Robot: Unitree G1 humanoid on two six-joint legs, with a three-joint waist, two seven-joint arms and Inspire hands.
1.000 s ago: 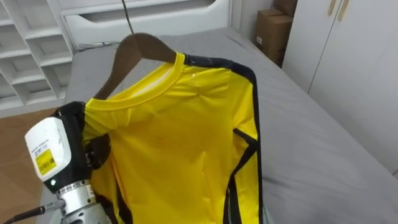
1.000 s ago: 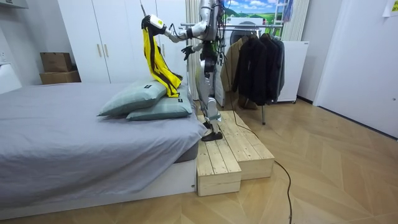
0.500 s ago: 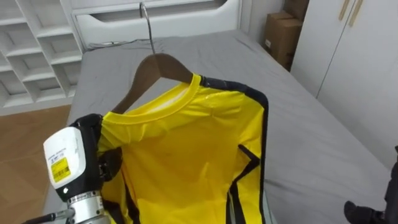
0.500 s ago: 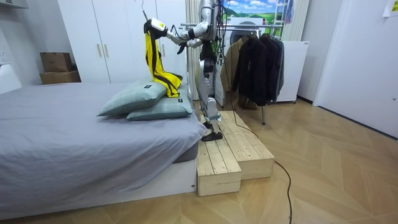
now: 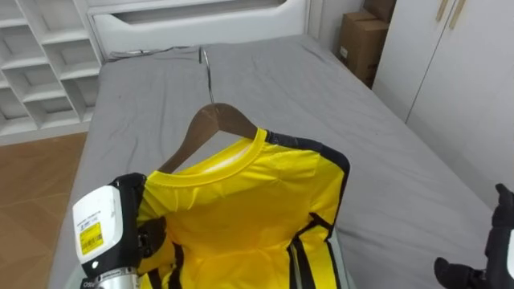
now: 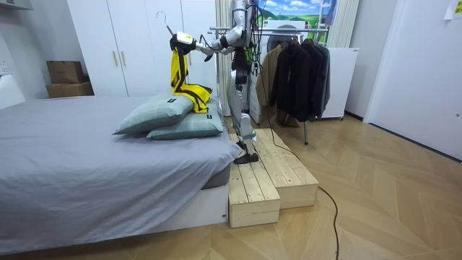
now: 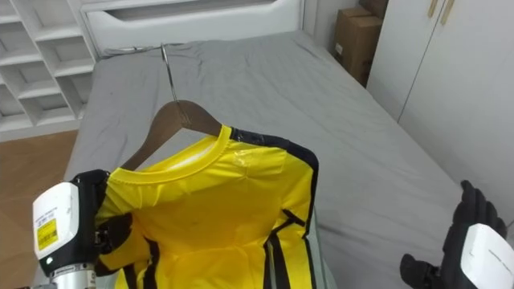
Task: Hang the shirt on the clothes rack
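Stands on the wooden platform [image 6: 271,170] at the corner of the bed [image 5: 385,160], facing along the mattress; clothes rail [image 6: 285,26] with dark coats [image 6: 299,72] just behind. Holds the yellow shirt [image 5: 249,209], already on the wooden hanger [image 5: 217,122], raised over the bed's near edge in the left hand [image 5: 147,239]. Fingers clamped on the shirt's shoulder where cloth covers the hanger's end, presumably so that garment and hanger lift as one and the cloth cannot slide off. Wire hook [image 5: 207,71] upright and free, clear for the rail. Shirt's lower part hanging down to the pillows [image 6: 170,115] at the bed's corner; touching or just above, cannot tell. Right hand [image 7: 474,229] low at the right side, fingers apart and straight, holding nothing, probably free to steady the hanger. Judged step: bringing the right hand in toward the hanger. Carrying to the rail would call for a turn away from the bed, with the trailing hem likely to drag.
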